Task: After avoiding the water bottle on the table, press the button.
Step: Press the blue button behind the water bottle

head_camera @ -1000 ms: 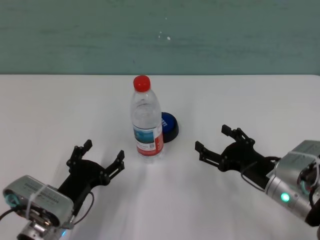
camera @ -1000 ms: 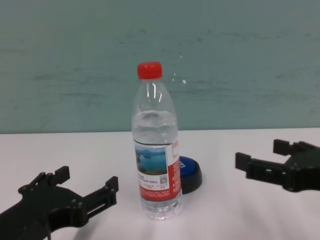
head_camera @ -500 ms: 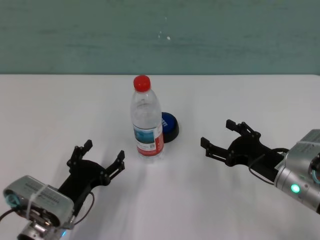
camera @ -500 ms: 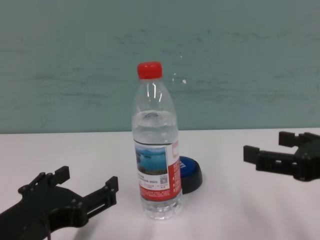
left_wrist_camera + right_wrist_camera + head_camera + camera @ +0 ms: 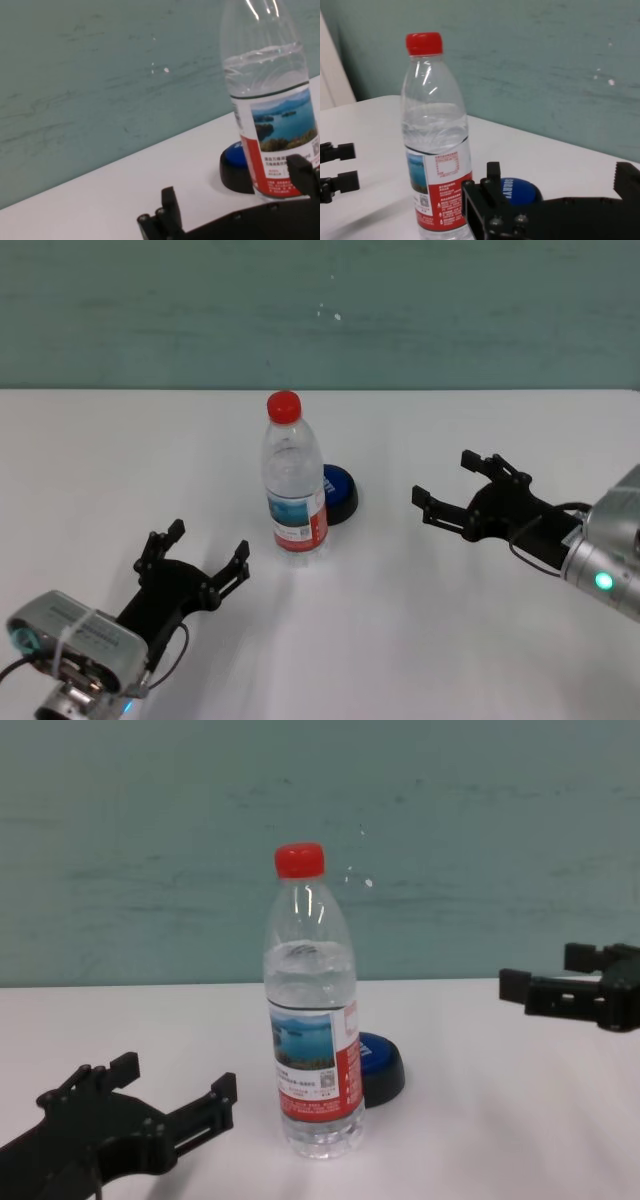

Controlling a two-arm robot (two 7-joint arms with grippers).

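Note:
The water bottle [image 5: 295,480] stands upright mid-table, clear with a red cap and a lake label; it also shows in the chest view [image 5: 310,1020] and the right wrist view [image 5: 437,150]. The blue button [image 5: 341,490] on its black base sits right behind the bottle, on the right, half hidden by it [image 5: 383,1069]. My right gripper [image 5: 443,477] hovers open to the right of the button, pointing at it, with a clear gap between. My left gripper [image 5: 208,540] rests open near the table's front left, short of the bottle.
The white table [image 5: 120,460] stretches wide on both sides of the bottle. A teal wall [image 5: 320,310] stands behind its far edge. Nothing else lies on the tabletop.
My right gripper has risen and drawn to the right and farther back, still open. The left arm, bottle and button have not moved.

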